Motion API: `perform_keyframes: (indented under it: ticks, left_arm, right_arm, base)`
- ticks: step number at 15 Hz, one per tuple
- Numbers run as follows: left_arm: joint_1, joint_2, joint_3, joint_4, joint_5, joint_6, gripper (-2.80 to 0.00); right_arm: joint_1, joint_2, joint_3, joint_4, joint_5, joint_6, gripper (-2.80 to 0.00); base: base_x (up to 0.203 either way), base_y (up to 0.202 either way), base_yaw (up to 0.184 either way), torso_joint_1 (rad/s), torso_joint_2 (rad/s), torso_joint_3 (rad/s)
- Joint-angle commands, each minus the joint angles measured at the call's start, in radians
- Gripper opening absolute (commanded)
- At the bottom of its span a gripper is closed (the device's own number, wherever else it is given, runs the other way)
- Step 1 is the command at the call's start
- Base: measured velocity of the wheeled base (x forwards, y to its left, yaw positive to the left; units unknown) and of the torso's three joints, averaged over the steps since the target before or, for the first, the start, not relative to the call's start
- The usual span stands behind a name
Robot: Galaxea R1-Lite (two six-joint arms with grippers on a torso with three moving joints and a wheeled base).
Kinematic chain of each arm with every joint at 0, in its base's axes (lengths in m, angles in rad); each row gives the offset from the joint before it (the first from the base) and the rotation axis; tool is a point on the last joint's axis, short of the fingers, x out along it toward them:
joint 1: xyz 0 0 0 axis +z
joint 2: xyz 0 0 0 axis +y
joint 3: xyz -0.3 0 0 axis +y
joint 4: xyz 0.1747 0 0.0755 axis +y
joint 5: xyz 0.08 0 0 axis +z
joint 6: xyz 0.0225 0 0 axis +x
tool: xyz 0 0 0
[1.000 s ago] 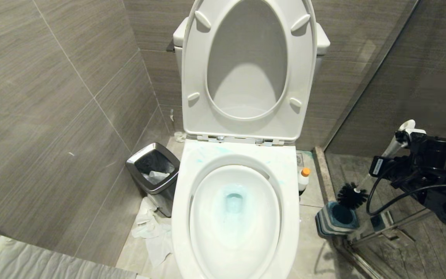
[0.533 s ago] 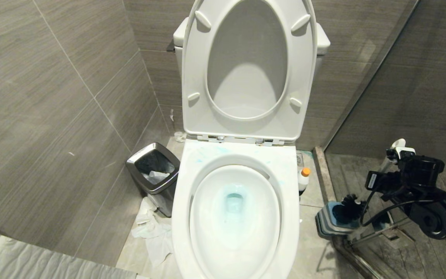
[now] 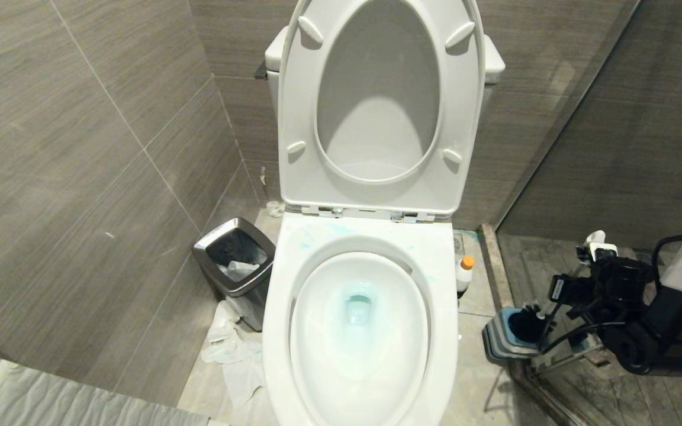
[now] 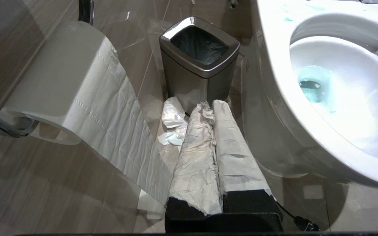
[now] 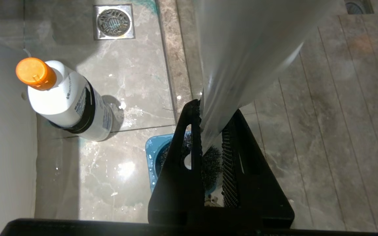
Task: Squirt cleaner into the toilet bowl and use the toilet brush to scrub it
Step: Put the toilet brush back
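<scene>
Nearest in the head view, the toilet bowl (image 3: 359, 331) is a glossy white ceramic oval with a pool of blue-teal liquid at its drain and faint teal smears on the flat rim behind the opening. On the floor to its left lie crumpled white tissues (image 3: 231, 355), soft and creased, beside a small waste bin (image 3: 234, 260) with a brushed steel rim and black liner. To the right of the bowl, low on the marbled tile, the right gripper (image 5: 208, 137) pinches the smooth white handle of the toilet brush (image 3: 597, 239) between its black ribbed fingers (image 5: 230, 157); the dark bristle head sits in the round hole of the square blue-grey holder (image 3: 510, 337), with the knob end rising above the wrist. The cleaner (image 3: 465, 273), a small white plastic bottle with an orange cap, stands upright on the floor, close beside the bowl's right flank. The left gripper (image 4: 212, 106) hangs by the bin, its paper-wrapped fingers pressed together, next to a hanging toilet paper roll (image 4: 61, 82). Farthest, the white plastic seat and lid (image 3: 379, 106) stand raised against the tank.
</scene>
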Motion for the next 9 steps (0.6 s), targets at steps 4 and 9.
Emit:
perform_keyframes:
  ticks: [4, 9]
  left_arm:
    - [0.000, 0.001, 0.008, -0.001, 0.001, 0.000, -2.80]
    - [0.000, 0.001, 0.008, -0.001, 0.001, 0.000, -2.80]
  right_arm:
    - [0.007, 0.047, -0.011, -0.009, 0.006, -0.015, -2.80]
    - [0.007, 0.084, -0.009, -0.016, 0.008, -0.084, -2.80]
  base:
    - [0.000, 0.000, 0.000, 0.000, 0.00, 0.000]
    - [0.000, 0.000, 0.000, 0.000, 0.00, 0.000]
